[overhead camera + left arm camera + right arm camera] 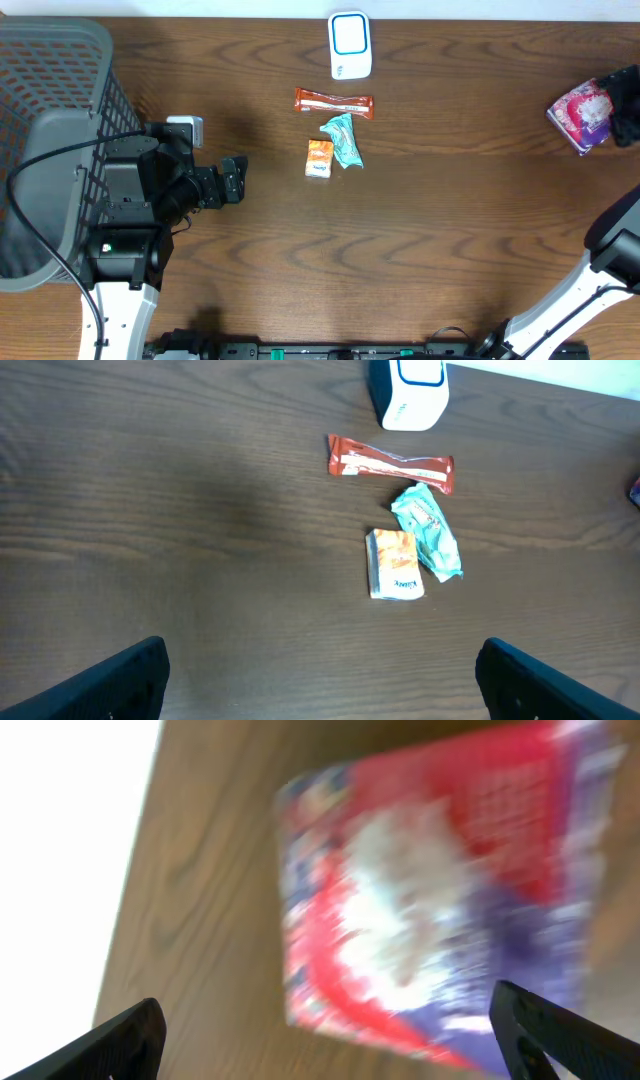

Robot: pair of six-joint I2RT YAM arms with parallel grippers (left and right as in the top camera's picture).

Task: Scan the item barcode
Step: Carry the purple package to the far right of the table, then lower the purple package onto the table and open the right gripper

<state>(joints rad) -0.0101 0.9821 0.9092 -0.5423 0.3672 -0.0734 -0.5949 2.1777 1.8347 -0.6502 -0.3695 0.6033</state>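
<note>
A white barcode scanner with a blue face [350, 45] [408, 390] stands at the table's far middle. In front of it lie a red-brown bar [333, 102] [390, 462], a teal packet [344, 141] [428, 532] and an orange packet [319, 159] [394, 564]. My left gripper [238, 180] [320, 652] hovers open to their left with nothing between its fingers. At the far right a red, white and purple packet [580, 112] [430, 890] lies on the wood, blurred in the right wrist view. My right gripper [614, 106] [327, 1005] stands open just over it, its fingers apart from the packet.
A grey mesh basket [50, 100] fills the left edge beside the left arm's base. A small white camera [188, 128] sits on that arm's wrist. The table's far edge shows as a white strip [70, 840] close to the red packet.
</note>
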